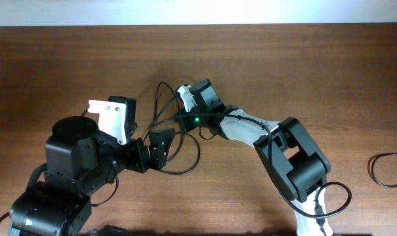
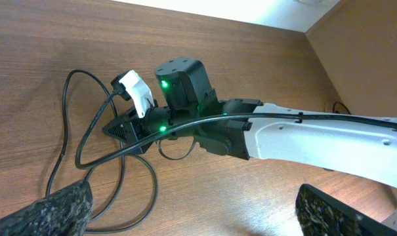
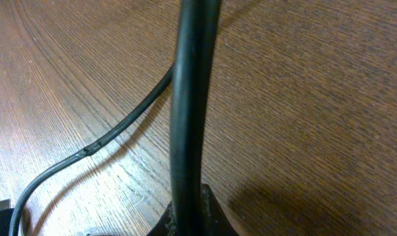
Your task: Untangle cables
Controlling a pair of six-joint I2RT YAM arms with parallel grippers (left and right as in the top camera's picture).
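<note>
A brown wooden desk (image 1: 283,59) seen from above, with my two arms reaching toward its centre. The thin black flexible cables (image 3: 188,98) lie there in loose overlapping loops, just beside the right fingers and below the left ones.

The right gripper (image 2: 114,128) is tipped down to the desk. Its fingers look pressed together into a wedge, and the right wrist view shows one strand running straight out from them, so I judge they are clamped on the cables. A second strand curves across the wood behind it.

The left gripper (image 2: 195,210) is held high above the right one. Its fingers are wide apart and hold nothing, and a loop of cable lies on the desk below them.

Risks, as I judge them:
- If I pull the held strand while the loops cross, they may cinch into a tight knot.
- The strand is thin and may slip from the fingers.
- The thicker black wire on the right arm's white forearm (image 2: 296,118) runs close to the loops, so the left fingers could seize it by mistake.
- The grippers could collide if the left one is lowered.
</note>
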